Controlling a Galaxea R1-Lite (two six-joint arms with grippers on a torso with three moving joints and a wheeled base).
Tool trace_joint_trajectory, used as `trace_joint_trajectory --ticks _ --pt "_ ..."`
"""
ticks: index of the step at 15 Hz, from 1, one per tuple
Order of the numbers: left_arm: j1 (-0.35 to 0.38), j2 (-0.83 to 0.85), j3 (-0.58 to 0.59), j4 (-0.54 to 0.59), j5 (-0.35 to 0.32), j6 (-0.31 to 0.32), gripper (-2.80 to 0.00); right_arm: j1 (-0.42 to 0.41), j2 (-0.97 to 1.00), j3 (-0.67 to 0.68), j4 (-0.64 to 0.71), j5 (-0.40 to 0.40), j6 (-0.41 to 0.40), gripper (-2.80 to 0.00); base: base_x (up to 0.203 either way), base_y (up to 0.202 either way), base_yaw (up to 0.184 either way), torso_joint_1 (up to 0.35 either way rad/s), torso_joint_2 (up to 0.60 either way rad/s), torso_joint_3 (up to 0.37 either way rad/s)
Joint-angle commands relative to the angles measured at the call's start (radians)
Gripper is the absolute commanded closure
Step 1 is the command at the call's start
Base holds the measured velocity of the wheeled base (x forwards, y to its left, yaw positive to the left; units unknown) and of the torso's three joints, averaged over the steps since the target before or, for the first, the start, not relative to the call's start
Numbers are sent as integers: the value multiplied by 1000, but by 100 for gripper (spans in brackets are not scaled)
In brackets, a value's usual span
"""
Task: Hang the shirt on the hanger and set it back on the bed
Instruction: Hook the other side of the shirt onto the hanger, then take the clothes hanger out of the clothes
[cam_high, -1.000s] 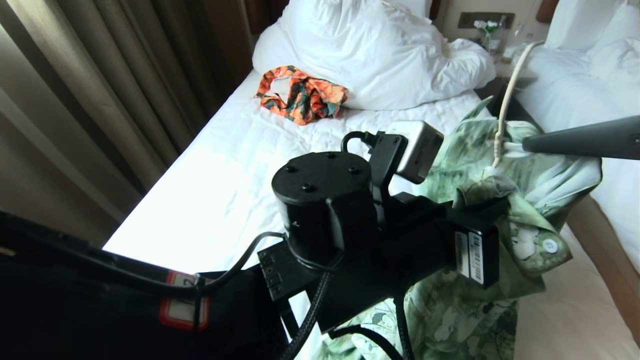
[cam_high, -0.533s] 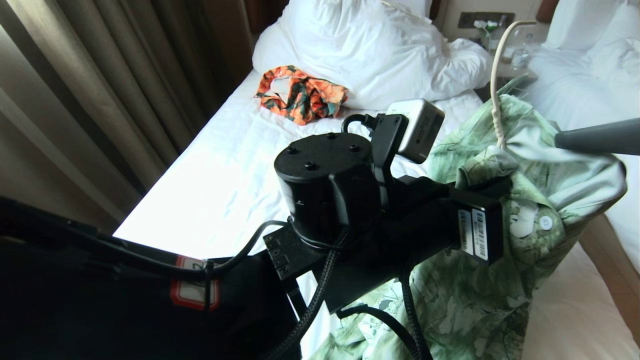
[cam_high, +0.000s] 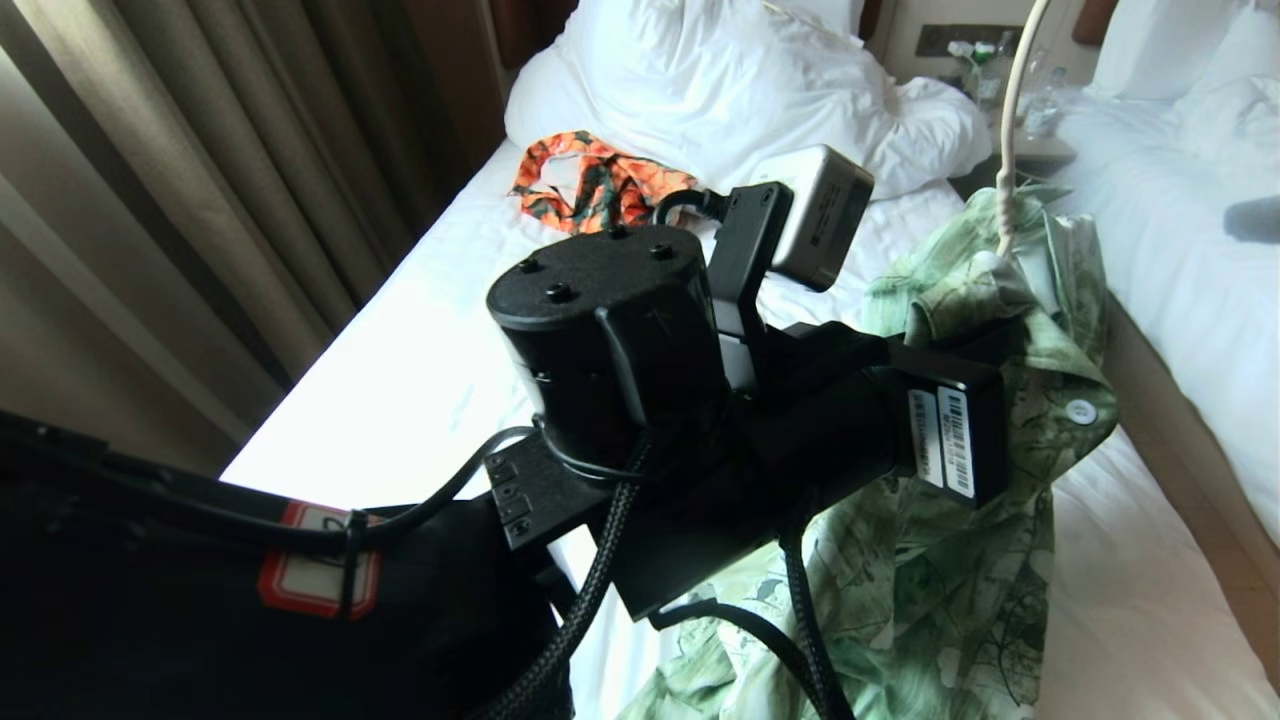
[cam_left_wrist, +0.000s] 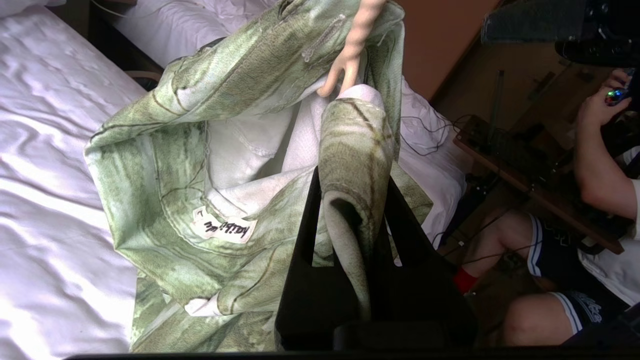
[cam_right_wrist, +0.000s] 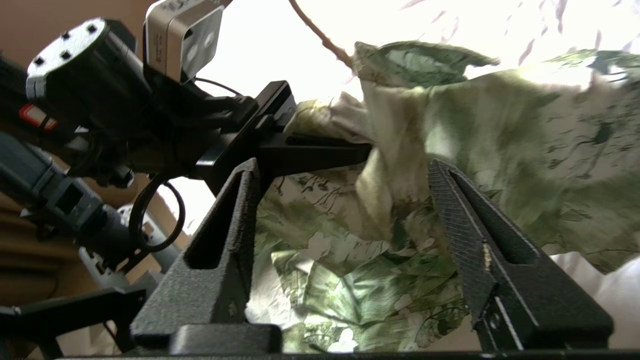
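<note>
Where head view hides, left claw (cam_left_wrist: 350, 200) pinching shirt (cam_left_wrist: 200, 150)

The left arm (cam_high: 700, 440) is matte black, its round wrist cap (cam_high: 600, 280) studded with screws; braided black cables trail beneath it. A silver camera box (cam_high: 815, 215) sits on a black bracket behind the fingers, white barcode labels (cam_high: 945, 440) alongside. A red-bordered sticker (cam_high: 320, 575) marks the forearm.

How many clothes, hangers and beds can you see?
Clothes: 2, the green shirt and an orange garment
Hangers: 1, the hanger
Beds: 2, the bed and a second bed
Total: 5
</note>
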Motion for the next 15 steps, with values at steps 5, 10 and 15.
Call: trace_joint_trajectory --ticks 5,10,15 --pt "-15 -39 -9 93 3 0 0 2 133 -315 265 -90 -44 0 0 0 0 0 0 0" --pt "-32 -75 -36 191 -4 -1 0 51 194 -346 330 -243 -200 0 0 0 0 0 0 0" --pt "-63 -72 -65 204 2 -1 0 119 189 -345 302 -270 -313 -280 0 0 0 0 0 0"
